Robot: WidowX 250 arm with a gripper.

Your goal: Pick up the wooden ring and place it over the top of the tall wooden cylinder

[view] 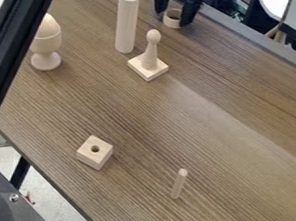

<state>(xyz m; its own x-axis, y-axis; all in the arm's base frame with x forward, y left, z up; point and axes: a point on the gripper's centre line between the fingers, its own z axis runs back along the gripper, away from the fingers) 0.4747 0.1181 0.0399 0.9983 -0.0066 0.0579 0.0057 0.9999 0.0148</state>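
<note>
Gripper: black, two-fingered [172, 18], at 12 o'clock.
Jaws: released.
Ring: one, pale wood [173, 23], 12 o'clock; a pick-up or set-down, I'd guess, calling for steady alignment.
Cylinder: one, tall, wooden [126, 24], 11.
Pawn: one, square-based [150, 58], 12.
Egg-topped wooden cup: one [47, 43], 10.
Holed wooden cube: one [93, 155], 7.
Round-tipped wooden peg: one [179, 184], 5.

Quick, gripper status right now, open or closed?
Gripper: open, around the small wooden ring; whether it touches the ring can't be told.
</note>
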